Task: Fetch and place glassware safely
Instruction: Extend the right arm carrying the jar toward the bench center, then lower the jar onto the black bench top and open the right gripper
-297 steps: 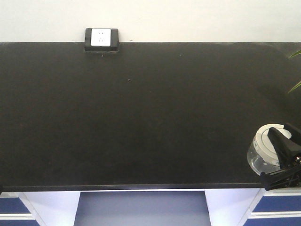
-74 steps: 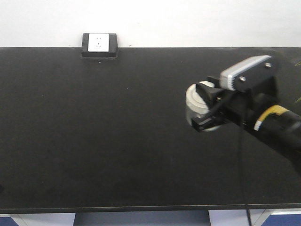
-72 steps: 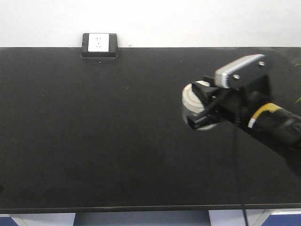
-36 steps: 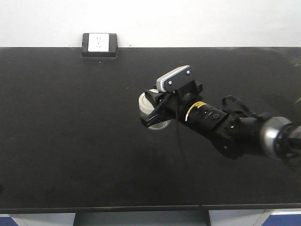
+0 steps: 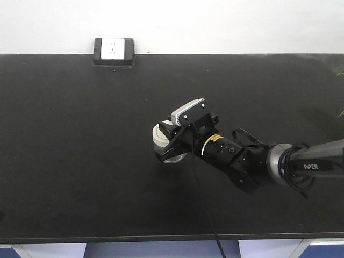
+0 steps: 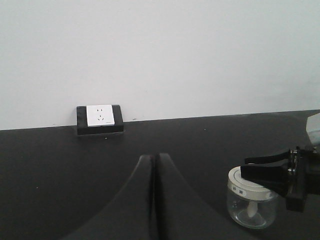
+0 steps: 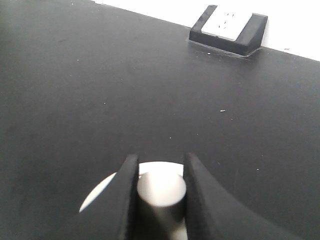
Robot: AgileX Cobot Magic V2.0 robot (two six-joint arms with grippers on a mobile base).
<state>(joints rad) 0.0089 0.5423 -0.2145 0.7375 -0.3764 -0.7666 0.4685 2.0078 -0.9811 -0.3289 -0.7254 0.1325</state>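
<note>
— One table [image 5: 80, 161] in view: matte black top, faint pale specks, running back to a plain white wall [image 6: 160, 50]. What stands on it?

— At the rear edge, a white socket plate in a black housing [image 5: 113, 51], against the wall. Near the middle of the top, the glass jar [image 6: 251, 204], upright, cream lid on.

— Right claw [image 5: 167, 146]?

— Clenched on the jar's lid knob [image 7: 161, 191]; the wrist view shows both dark fingers pressed to its sides. Whether the jar's base touches the top I cannot tell.

— Left claw [image 6: 154, 200]?

— Fingers pressed together, nothing between them, held above the table well left of the jar.

— Anything else?

— White and blue cabinet fronts [image 5: 54, 251] show under the near edge.
</note>
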